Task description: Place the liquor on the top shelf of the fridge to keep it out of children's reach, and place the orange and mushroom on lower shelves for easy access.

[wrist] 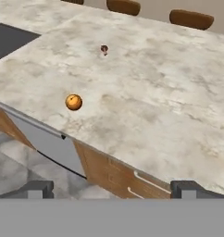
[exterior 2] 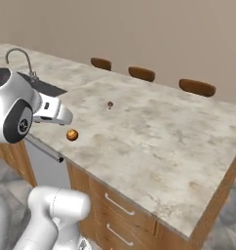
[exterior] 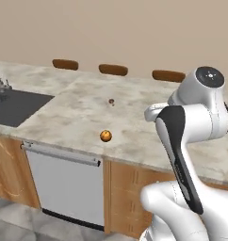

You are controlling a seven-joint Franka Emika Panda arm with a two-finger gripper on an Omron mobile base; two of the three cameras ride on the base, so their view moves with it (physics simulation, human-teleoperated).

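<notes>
The small round orange ball [exterior: 105,136] lies near the front edge of the marbled beige tabletop [wrist: 169,106], with nothing beside it. The tiny reddish-brown mushroom lump [exterior: 111,101] sits well apart, farther in. The pincer [wrist: 112,189] hangs spread wide, gripping nothing. A dark sink [exterior: 14,106] occupies the left end; brown stool backs [exterior: 113,69] line the far edge.

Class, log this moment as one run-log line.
gripper: open, empty, above counter edge | orange: on counter, near front edge | mushroom: on counter, behind orange | neither touched
</notes>
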